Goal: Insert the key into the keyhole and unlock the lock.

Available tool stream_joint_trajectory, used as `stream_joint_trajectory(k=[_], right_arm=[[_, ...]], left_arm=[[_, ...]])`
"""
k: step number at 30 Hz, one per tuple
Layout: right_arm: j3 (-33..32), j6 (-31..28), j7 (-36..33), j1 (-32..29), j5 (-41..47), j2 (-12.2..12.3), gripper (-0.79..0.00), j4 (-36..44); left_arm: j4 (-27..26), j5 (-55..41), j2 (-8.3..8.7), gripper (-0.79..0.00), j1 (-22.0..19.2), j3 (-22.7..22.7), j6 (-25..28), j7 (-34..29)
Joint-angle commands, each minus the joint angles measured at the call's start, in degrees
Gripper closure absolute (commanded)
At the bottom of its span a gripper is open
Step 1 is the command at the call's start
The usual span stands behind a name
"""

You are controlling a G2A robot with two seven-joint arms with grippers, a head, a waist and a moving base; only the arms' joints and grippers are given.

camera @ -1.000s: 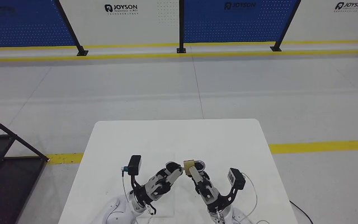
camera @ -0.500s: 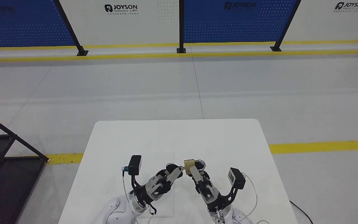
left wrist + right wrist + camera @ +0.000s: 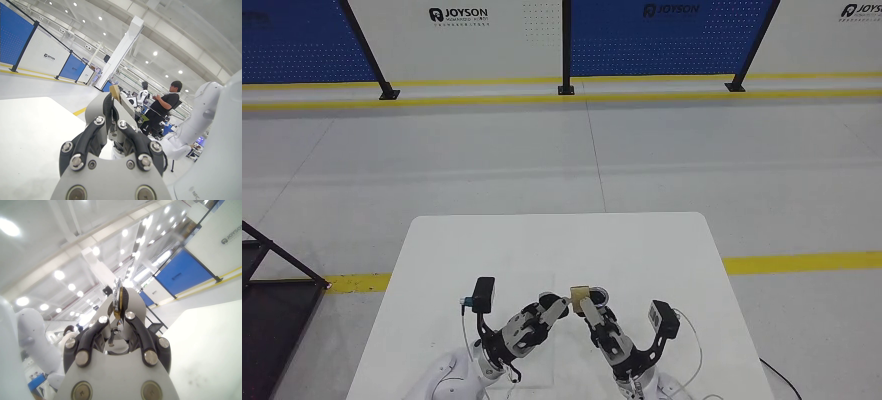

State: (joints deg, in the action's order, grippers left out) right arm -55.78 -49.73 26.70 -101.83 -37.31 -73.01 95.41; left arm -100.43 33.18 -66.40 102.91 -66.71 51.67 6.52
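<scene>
Top view: right gripper (image 3: 587, 303) clamps lock (image 3: 582, 292) above table (image 3: 542, 240), near front edge, presumably presenting keyhole to left gripper (image 3: 560, 304). Left one pinched shut, tip at lock. Key hidden, likely between pads, so you can't confirm insertion.

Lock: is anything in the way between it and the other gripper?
Nothing visible is in the way. The right gripper holds the brass lock up above the table, and the left gripper, shut, has its tips right at it. The key and keyhole are hidden, so I cannot tell if the key is in.
</scene>
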Motion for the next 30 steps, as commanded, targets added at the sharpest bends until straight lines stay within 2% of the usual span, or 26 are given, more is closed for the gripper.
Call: stream_joint_trajectory(k=[1,13,30], right_arm=[[-0.1,-0.1,0.0,-0.1,-0.2,0.0,0.000,0.2],[-0.4,-0.1,-0.9,-0.4,0.2,0.0,0.000,0.4],[-1.0,-0.4,-2.3,-0.9,1.1,0.1,0.000,0.6]], left_arm=[[-0.1,0.9,-0.01,0.000,-0.1,-0.1,-0.4,0.2],[-0.9,12.9,-0.29,0.000,0.7,-1.0,-2.7,6.6],[-1.1,33.9,-0.80,0.000,1.8,0.4,-12.3,21.8]])
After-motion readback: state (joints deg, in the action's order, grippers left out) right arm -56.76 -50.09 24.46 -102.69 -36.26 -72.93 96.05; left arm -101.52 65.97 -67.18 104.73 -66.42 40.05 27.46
